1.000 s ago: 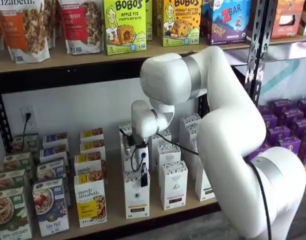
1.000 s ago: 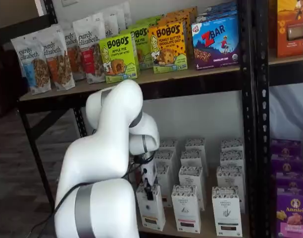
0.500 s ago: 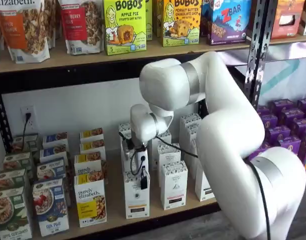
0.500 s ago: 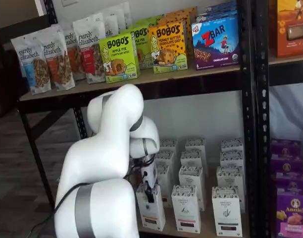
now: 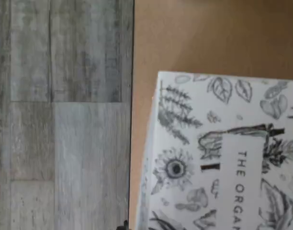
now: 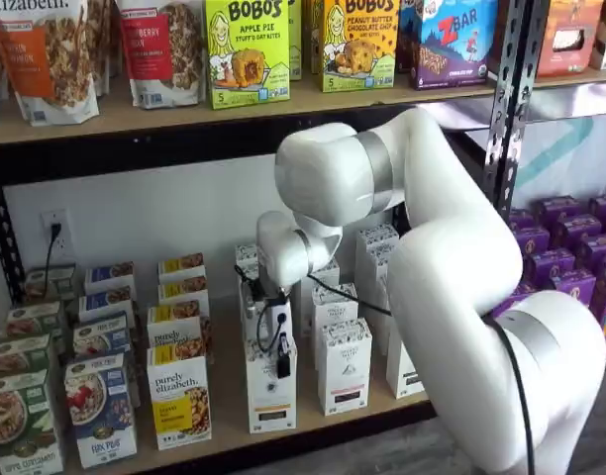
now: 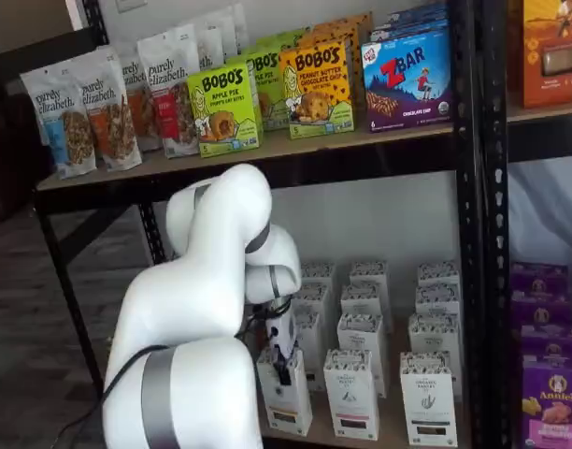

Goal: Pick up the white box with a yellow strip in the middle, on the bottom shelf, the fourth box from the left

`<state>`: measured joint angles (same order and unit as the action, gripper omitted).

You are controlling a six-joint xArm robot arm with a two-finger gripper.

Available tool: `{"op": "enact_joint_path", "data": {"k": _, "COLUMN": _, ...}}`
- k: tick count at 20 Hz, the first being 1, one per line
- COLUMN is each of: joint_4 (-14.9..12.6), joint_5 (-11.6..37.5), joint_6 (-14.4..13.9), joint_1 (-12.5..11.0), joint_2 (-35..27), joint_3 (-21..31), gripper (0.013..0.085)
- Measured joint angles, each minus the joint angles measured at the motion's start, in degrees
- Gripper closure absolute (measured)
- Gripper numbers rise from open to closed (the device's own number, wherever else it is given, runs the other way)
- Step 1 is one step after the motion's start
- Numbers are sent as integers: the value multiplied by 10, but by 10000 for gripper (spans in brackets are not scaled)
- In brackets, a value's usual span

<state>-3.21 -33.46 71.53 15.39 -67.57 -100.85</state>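
I've got the gripper [image 6: 282,364] low center of frame in a shelf view, straight over the white box [image 6: 271,396], black fingers hanging down at its top front edge. Jaws spread fully apart, nothing grasped. That box stands at the front edge of the bottom shelf [image 6: 229,396], just left of a matching carton [image 6: 344,366]. Wrist view shows its leaf-patterned top [image 5: 223,153] beside tan board and grey floor [image 5: 60,115].
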Motion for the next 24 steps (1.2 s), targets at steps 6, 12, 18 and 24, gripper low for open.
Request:
{"op": "enact_joint_path", "data": {"k": 6, "joint_4": 5, "joint_5": 8, "joint_6": 4, "joint_1": 0, "joint_2": -3, "joint_3": -1, "gripper": 250}}
{"op": "enact_joint_path", "data": {"k": 12, "joint_4": 3, "joint_5": -5, "joint_6": 0, "joint_1": 2, "joint_2": -2, "joint_3": -3, "gripper": 290}}
{"op": "enact_joint_path", "data": {"k": 18, "joint_4": 4, "joint_5": -4, "joint_6": 0, "joint_1": 3, "joint_2": 5, "joint_3": 5, "gripper": 330}}
{"op": "enact_joint_path", "data": {"k": 24, "joint_4": 4, "joint_5": -1, "joint_6": -2, "joint_1": 5, "joint_2": 13, "joint_3": 15, "gripper": 450}}
